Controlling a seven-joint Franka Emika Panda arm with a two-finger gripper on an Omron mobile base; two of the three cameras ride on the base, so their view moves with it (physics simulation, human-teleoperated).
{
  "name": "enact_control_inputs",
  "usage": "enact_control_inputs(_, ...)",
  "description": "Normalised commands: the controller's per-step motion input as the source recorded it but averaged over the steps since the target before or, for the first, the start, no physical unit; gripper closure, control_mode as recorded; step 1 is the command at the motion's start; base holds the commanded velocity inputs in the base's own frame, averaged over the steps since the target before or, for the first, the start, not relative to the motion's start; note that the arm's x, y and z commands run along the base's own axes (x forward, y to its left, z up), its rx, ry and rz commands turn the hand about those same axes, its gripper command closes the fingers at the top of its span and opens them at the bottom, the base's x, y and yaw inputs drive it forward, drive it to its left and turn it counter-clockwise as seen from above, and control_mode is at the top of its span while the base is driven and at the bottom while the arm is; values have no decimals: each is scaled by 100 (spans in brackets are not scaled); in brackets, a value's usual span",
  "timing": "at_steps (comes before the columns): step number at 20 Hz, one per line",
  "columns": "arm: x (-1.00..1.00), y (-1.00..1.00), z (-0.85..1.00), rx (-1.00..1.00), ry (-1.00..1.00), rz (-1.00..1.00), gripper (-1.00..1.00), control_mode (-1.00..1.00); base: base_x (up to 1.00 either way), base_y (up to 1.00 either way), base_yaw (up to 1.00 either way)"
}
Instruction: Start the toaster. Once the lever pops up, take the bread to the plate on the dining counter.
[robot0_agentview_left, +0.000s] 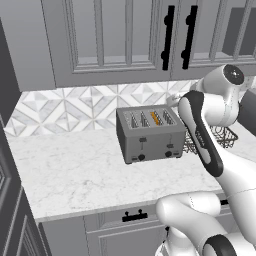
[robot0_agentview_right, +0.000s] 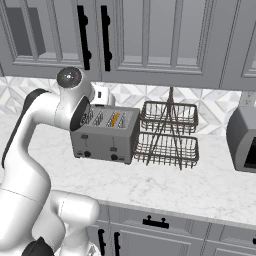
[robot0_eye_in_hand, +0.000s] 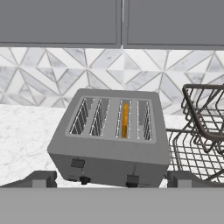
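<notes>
Standing on a white marble worktop (robot0_agentview_left: 75, 170) veined in grey, the toaster (robot0_agentview_left: 150, 134) is a boxy grey metal block with four slots on top. It sits toward the back, near a tiled wall (robot0_agentview_left: 65, 107) of pale diamond-patterned facets, with grey panelled cabinets (robot0_agentview_left: 100, 35) and long black handles (robot0_agentview_left: 168, 37) hanging above. The bread (robot0_eye_in_hand: 125, 120) stands upright in the third slot from the left, as the hand view shows it, an orange-tan sliver sunk between the slot walls. On the toaster's front face are two slider levers and two small black knobs; the left lever (robot0_eye_in_hand: 77, 163) sits higher than the right one (robot0_eye_in_hand: 132, 179).

Just beside the toaster, to its right, stands a two-tier dark wire rack (robot0_agentview_right: 168, 134), its open mesh baskets close against the toaster's side. Further right along the worktop is another grey appliance (robot0_agentview_right: 244, 140), well apart from the rack. To the toaster's left and in front of it, the marble runs bare out to the front edge, above grey drawers with black pulls (robot0_agentview_left: 135, 216).

The gripper (robot0_eye_in_hand: 111, 180) hovers in front of the toaster, its jaws spread wide with nothing between them, the tips apart from the metal.
</notes>
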Motion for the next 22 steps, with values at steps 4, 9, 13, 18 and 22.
enact_control_inputs(4,0,0,0,0,0,0,-100,-100,0,0,0)
enact_control_inputs(9,0,0,0,0,0,0,-100,-100,0,0,0)
enact_control_inputs(13,0,0,0,0,0,0,-100,-100,0,0,0)
enact_control_inputs(18,0,0,0,0,0,0,-100,-100,0,0,0)
enact_control_inputs(22,0,0,0,0,0,0,-100,-100,0,0,0)
